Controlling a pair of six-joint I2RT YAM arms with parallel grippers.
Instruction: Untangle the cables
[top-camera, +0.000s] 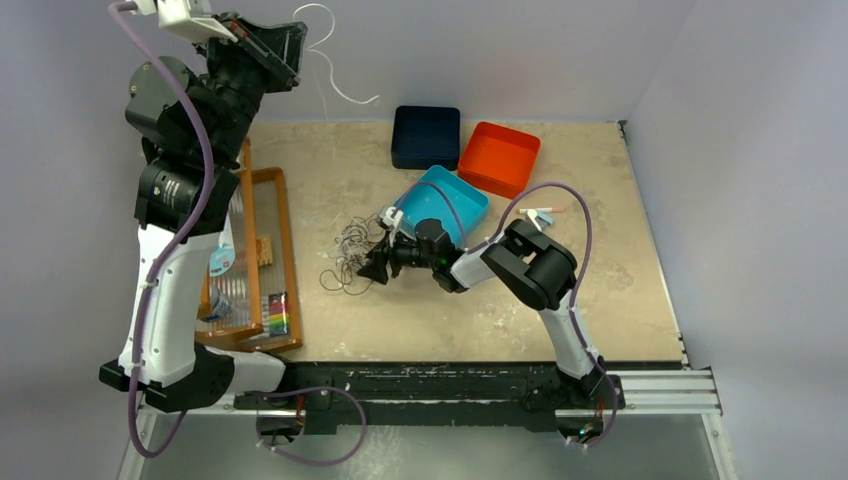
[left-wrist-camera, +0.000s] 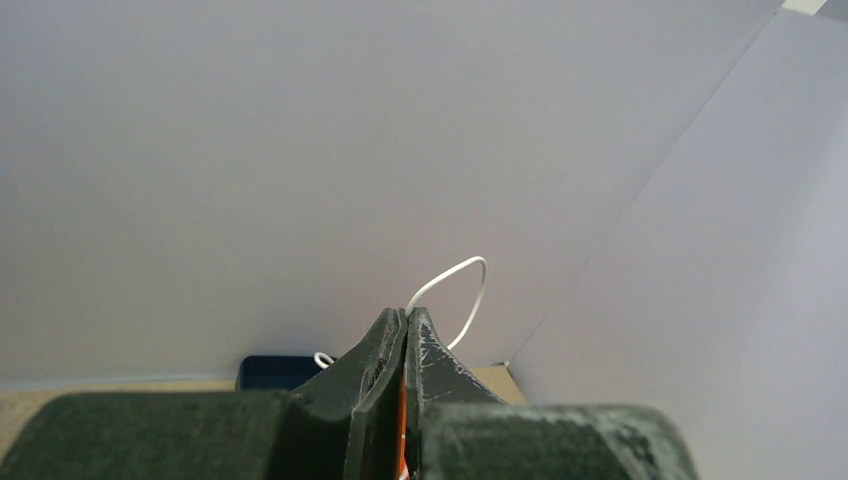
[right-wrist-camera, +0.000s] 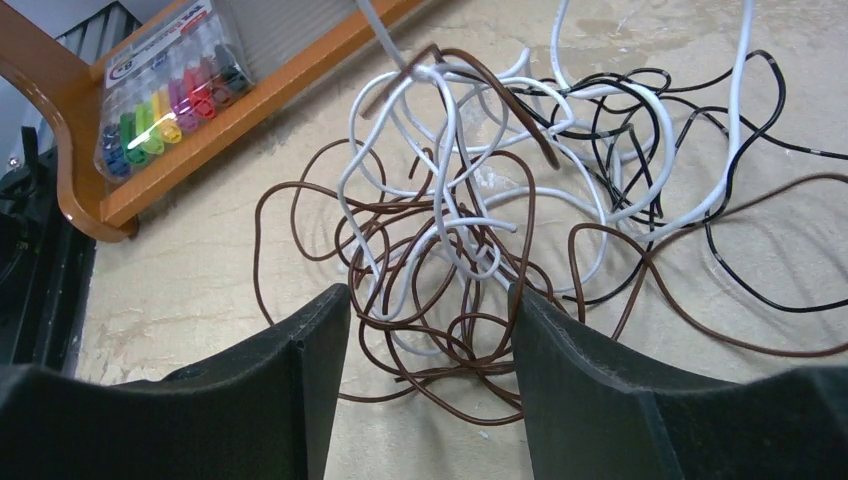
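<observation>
A tangle of thin white, brown and black cables lies on the table's middle; it fills the right wrist view. My right gripper is open, low over the tangle's near side, its jaws either side of brown loops. My left gripper is raised high at the back left and shut on a white cable, which hangs in loops against the back wall. In the left wrist view the white cable curls out from between the closed fingertips of the gripper.
A navy box, an orange tray and a light blue tray sit behind the tangle. A wooden rack with a marker pack stands at the left.
</observation>
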